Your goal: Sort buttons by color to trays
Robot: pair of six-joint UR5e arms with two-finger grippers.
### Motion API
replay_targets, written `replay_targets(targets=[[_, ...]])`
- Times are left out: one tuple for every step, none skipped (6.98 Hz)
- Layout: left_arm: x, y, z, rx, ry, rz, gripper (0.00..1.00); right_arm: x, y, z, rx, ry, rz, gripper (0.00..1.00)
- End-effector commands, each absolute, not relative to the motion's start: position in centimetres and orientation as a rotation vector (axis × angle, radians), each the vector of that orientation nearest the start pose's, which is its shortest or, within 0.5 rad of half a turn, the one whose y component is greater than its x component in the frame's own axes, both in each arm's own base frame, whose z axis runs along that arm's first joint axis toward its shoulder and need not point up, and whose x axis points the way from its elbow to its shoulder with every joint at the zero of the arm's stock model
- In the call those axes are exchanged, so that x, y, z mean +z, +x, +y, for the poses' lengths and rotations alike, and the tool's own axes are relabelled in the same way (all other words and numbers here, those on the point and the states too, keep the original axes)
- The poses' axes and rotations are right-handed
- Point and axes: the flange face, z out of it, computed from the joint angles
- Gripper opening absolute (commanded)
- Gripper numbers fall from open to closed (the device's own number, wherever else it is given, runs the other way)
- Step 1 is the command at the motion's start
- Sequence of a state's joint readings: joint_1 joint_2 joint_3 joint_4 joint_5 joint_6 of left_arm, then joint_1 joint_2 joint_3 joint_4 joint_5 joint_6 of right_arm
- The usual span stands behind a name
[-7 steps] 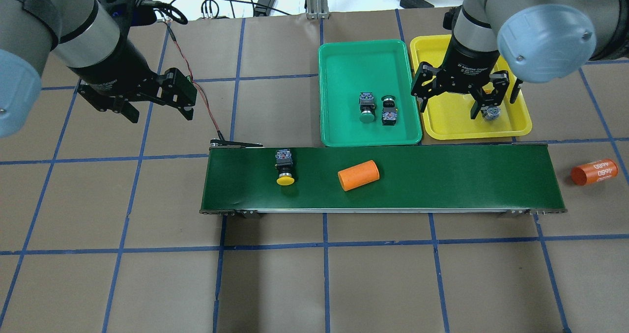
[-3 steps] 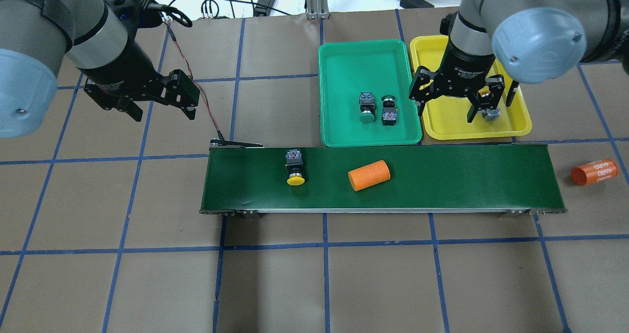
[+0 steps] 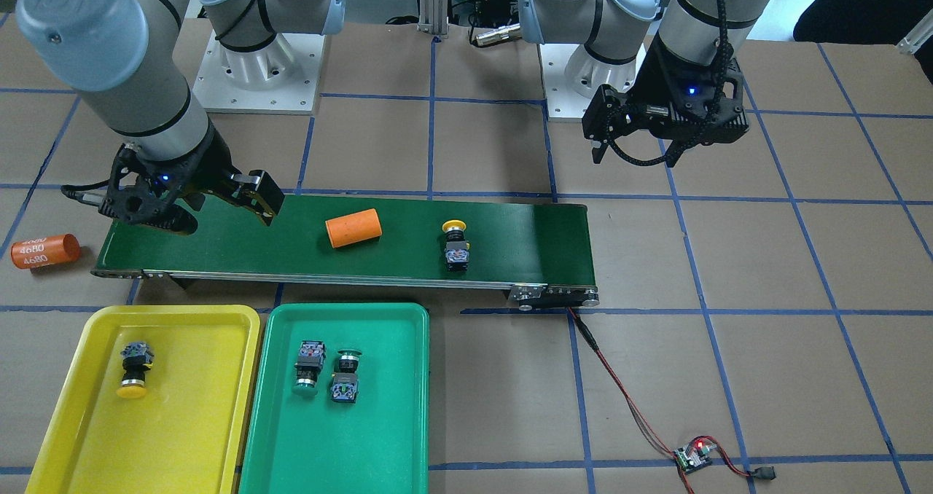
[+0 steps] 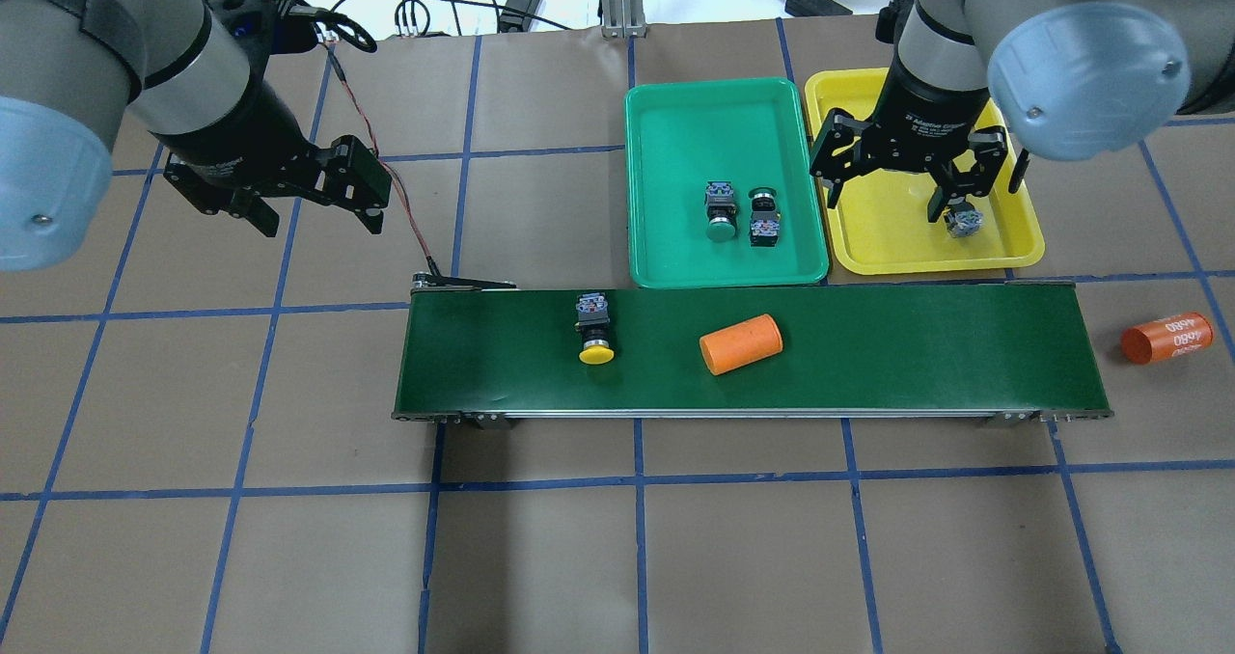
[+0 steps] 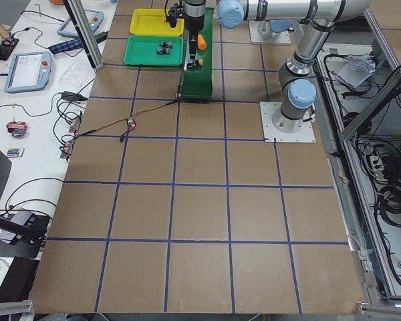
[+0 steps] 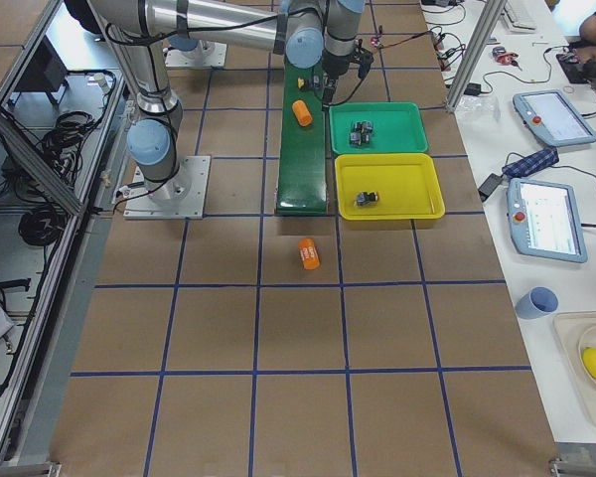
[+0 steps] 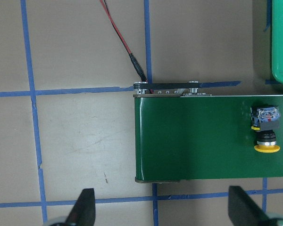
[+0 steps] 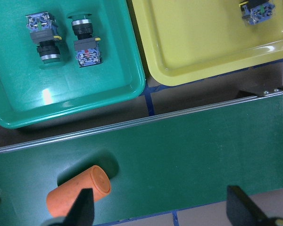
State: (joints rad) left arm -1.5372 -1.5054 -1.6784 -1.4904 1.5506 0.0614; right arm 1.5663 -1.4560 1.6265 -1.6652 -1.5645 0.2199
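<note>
Brown gridded surface (image 4: 193,538): yellow button (image 4: 596,334) lies on conveyor belt (image 4: 917,355) near orange cylinder (image 4: 740,343). Right pincer (image 4: 886,201) spread, empty, near yellow tray (image 4: 878,244); left pincer (image 4: 318,222) likewise spread. Likely best grasp: black body, not cap.

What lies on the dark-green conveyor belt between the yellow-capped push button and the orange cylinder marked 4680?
One plain orange cylinder, lying on its side; otherwise the dark-green conveyor belt is bare there. The overhead exterior view shows it.
</note>
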Motion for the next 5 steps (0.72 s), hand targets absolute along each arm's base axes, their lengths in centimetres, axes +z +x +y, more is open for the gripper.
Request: replay_targets(targets=[[47.46, -11.88, -47.05, -0.062, 0.042, 3.159, 1.00, 40.93, 13.10, -52.71, 0.116, 0.354, 3.118, 1.00], [47.53, -11.88, -47.00, -0.064, 0.042, 3.159, 1.00, 40.29, 13.16, -52.81, 0.148, 0.354, 3.113, 1.00], [47.48, -11.87, -47.19, -0.064, 0.042, 3.159, 1.00, 40.18, 13.11, -52.82, 0.155, 0.349, 3.118, 1.00], [47.71, -11.75, -47.04, -0.074, 0.037, 3.160, 1.00, 40.25, 13.02, -52.92, 0.143, 0.351, 3.119, 1.00], [47.60, -11.75, -46.92, -0.067, 0.037, 3.160, 1.00, 40.26, 13.00, -52.94, 0.140, 0.349, 3.121, 1.00]])
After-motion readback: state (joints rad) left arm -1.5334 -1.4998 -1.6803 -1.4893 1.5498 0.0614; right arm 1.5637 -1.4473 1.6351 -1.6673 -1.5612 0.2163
